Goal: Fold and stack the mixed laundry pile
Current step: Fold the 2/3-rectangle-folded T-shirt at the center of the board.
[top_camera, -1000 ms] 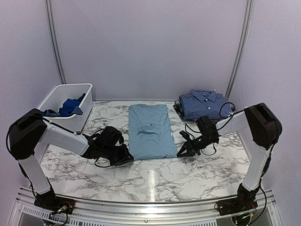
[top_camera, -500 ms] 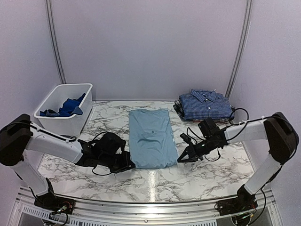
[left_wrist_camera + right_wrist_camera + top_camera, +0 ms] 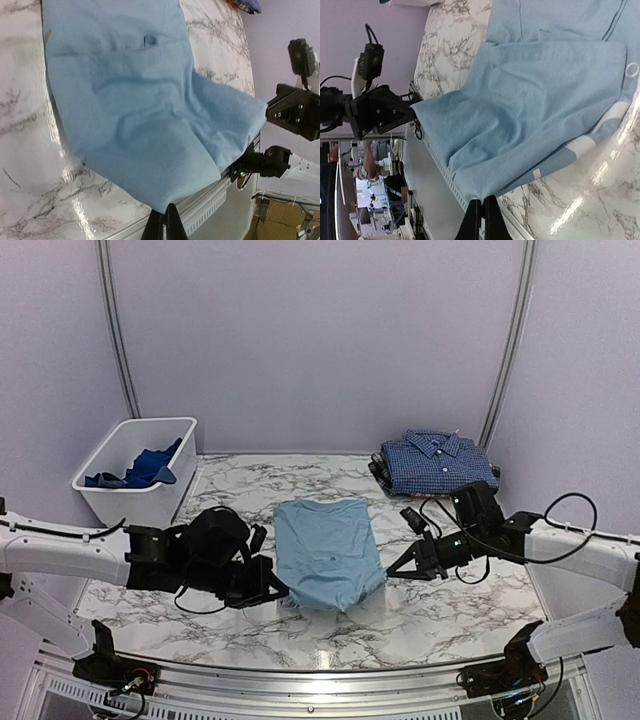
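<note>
Pinching near-left corner of the light blue T-shirt (image 3: 325, 540) in closed left gripper (image 3: 285, 590). Pinching its near-right corner in closed right gripper (image 3: 389, 574).

I see a soft, matt cloth T-shirt (image 3: 325, 545) on a glossy marbled table (image 3: 420, 612), and a smooth plastic bin (image 3: 135, 502).

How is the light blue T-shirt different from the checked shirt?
The light blue T-shirt is plain on its upturned side; the checked shirt has tiny squares and a collar. The T-shirt's near edge is pinched up by the left gripper and right gripper; the checked shirt lies folded, untouched. Both are blue.
</note>
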`<state>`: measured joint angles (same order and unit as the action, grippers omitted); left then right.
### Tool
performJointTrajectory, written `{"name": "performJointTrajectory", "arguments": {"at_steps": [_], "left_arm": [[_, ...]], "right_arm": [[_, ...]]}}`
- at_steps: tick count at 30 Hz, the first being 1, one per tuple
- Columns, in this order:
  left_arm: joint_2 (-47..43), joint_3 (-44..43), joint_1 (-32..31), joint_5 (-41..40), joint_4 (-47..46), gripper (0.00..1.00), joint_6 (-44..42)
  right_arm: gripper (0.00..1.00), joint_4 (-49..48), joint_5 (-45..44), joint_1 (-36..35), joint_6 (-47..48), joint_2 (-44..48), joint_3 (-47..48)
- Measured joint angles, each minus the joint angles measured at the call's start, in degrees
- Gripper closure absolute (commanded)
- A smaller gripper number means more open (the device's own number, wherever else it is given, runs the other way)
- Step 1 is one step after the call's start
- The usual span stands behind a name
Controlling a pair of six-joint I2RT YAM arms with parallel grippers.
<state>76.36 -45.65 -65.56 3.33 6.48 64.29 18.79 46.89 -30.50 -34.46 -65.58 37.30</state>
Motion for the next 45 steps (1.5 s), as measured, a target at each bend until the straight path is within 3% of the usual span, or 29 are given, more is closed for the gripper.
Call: {"name": "performJointTrajectory", "arguments": {"at_steps": [9,14,21,24,29,37,45], "left_arm": [[12.9,-14.7,15.2,1.8,3.2,1.0,-9.7],[22.7,-22.6,22.0,3.1,4.5,1.0,-14.8],[39.1,-29.8,24.9,6.0,4.3,1.0,-19.7],[41.0,-29.9,24.9,7.6,3.2,1.0,-20.2],[36.9,-21.1,24.2,9.7,-3.5,1.0,-19.3],[20.4,-3.5,17.3,9.1,-3.2,1.0,-16.4],[5.9,1.0,14.6,6.6,-0.4,1.0,-13.3]], "right_arm": [[1.0,3.9,0.0,9.7,8.2,-24.0,23.0],[1.0,4.8,-0.1,11.7,13.3,-38.8,34.8],[1.0,3.7,-0.6,11.7,15.3,-52.9,39.1],[1.0,3.1,0.0,11.6,15.5,-55.9,38.8],[1.0,-3.0,0.3,9.4,14.8,-51.5,30.7],[1.0,-7.3,0.0,-0.8,8.3,-30.9,6.9],[1.0,-5.4,-1.5,-1.1,5.6,-17.5,4.5]]}}
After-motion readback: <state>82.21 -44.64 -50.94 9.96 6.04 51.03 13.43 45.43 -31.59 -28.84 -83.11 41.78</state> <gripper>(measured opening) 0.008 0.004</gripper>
